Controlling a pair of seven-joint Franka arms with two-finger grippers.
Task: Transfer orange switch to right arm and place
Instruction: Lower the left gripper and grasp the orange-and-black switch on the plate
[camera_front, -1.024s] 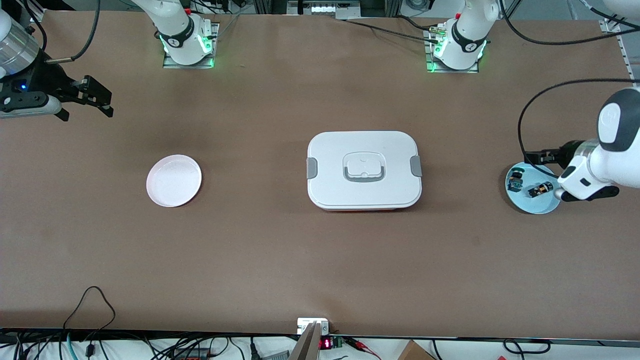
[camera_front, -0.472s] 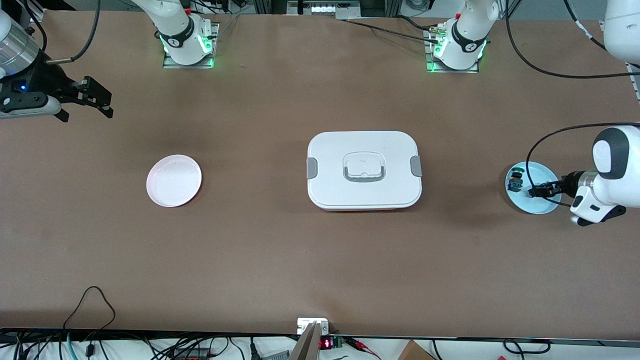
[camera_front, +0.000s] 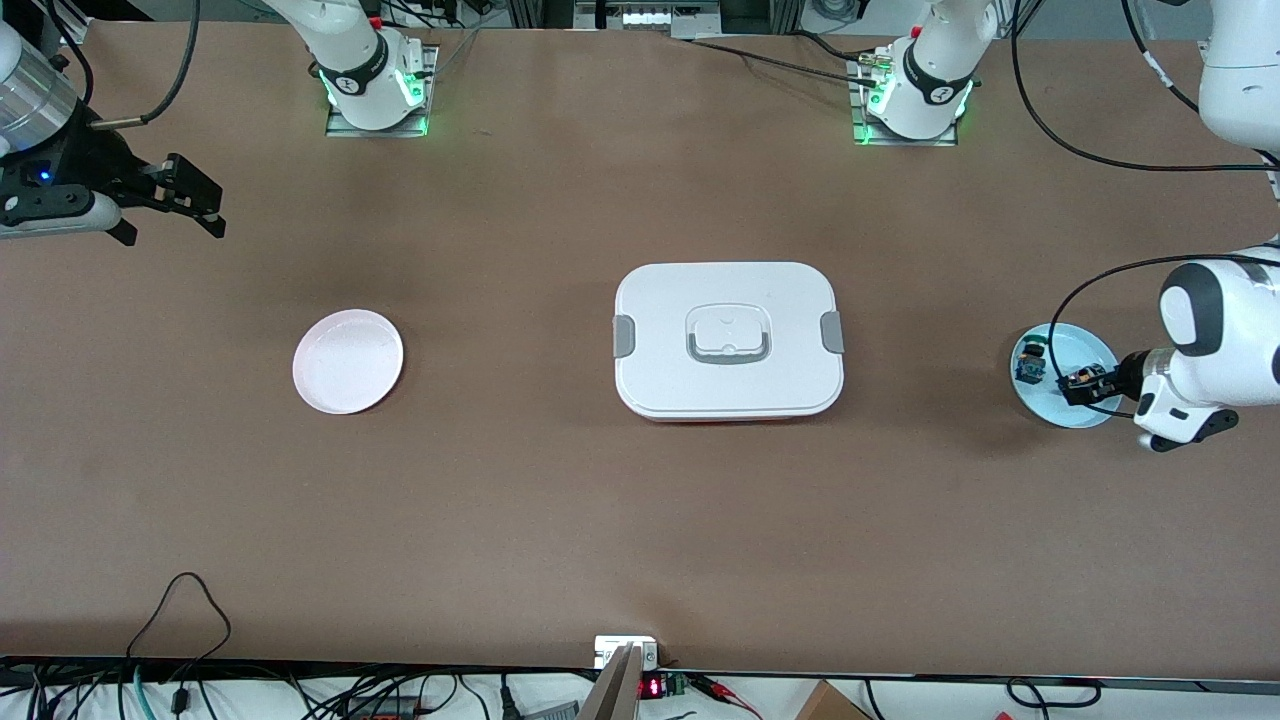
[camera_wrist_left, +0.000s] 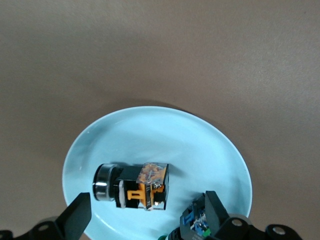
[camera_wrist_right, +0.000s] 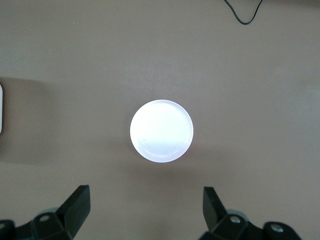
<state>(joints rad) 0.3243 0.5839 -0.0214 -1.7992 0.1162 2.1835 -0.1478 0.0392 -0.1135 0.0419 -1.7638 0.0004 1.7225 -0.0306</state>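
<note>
Down comes the left gripper since a second ago, swinging from the blue plate's rim to low over its middle. Its fingers stand wide apart, and the orange switch lies on its side on the plate right between them, not yet gripped. Just beside the switch on that plate sits a small black part with a blue-green top. Well away from the plate, past the white lidded box, the right gripper waits in the air, jaws wide, with the white plate below it.
</note>
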